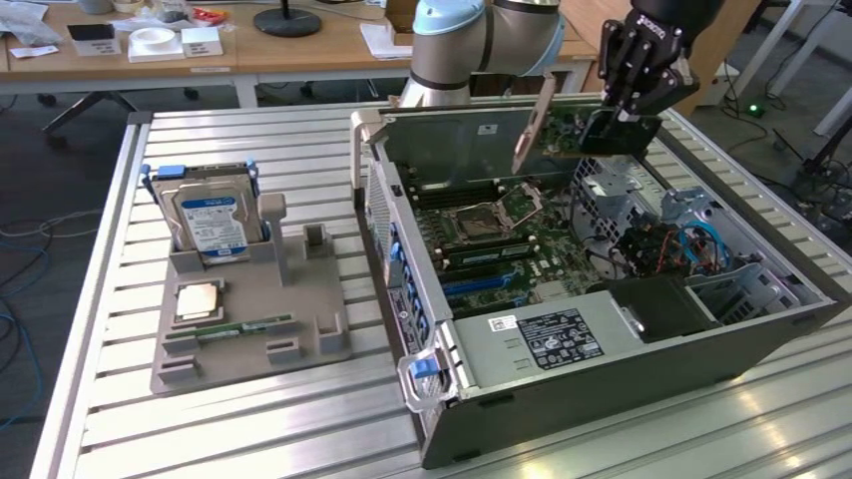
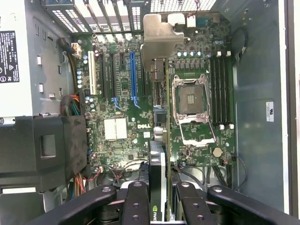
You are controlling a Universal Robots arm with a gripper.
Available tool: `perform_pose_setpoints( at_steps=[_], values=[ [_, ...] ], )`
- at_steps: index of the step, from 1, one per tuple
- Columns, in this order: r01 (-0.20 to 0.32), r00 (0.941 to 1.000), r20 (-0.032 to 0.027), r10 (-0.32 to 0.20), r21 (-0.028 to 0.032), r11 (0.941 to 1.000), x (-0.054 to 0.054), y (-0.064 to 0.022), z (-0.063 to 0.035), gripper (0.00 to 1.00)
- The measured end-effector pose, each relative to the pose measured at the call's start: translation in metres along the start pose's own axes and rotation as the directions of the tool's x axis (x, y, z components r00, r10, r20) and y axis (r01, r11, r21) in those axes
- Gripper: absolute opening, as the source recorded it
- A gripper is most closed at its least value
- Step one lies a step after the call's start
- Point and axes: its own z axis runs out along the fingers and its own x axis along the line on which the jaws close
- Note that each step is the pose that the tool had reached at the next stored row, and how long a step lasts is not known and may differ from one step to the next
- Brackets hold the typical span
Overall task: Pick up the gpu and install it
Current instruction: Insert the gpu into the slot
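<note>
My gripper (image 1: 617,128) hangs over the far end of the open computer case (image 1: 600,384), shut on the gpu (image 1: 562,135). The card is held on edge, clear above the motherboard (image 1: 486,235), with its silver end bracket (image 1: 534,125) pointing toward the exterior view's left. In the wrist view the gpu (image 2: 159,154) appears edge-on between my black fingers (image 2: 136,201). Its bracket (image 2: 157,37) reaches toward the case's slotted rear wall. Below it lie the motherboard (image 2: 119,108), a blue expansion slot (image 2: 132,77) and the CPU socket (image 2: 192,101).
A grey fixture (image 1: 313,329) on the slatted table at the exterior view's left holds a blue-labelled hard drive (image 1: 213,225), a CPU chip (image 1: 200,299) and a green memory stick (image 1: 246,327). Inside the case are a black shroud (image 2: 42,145), drive cages and cables (image 1: 665,244).
</note>
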Motion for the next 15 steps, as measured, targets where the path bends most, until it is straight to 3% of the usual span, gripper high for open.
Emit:
perform_pose_setpoints(
  at_steps=[2, 10, 15],
  values=[
    [0.000, 1.0000, 0.0004, 0.000, 0.0043, 1.0000, 0.000, 0.0012, 0.0009, 0.27],
    [0.003, 1.0000, 0.0025, -0.003, 0.0345, 0.9994, 0.001, 0.0119, 0.0060, 0.27],
    [0.007, 1.0000, 0.0030, -0.008, 0.0442, 0.9990, 0.004, 0.0190, 0.0084, 0.27]
  ],
)
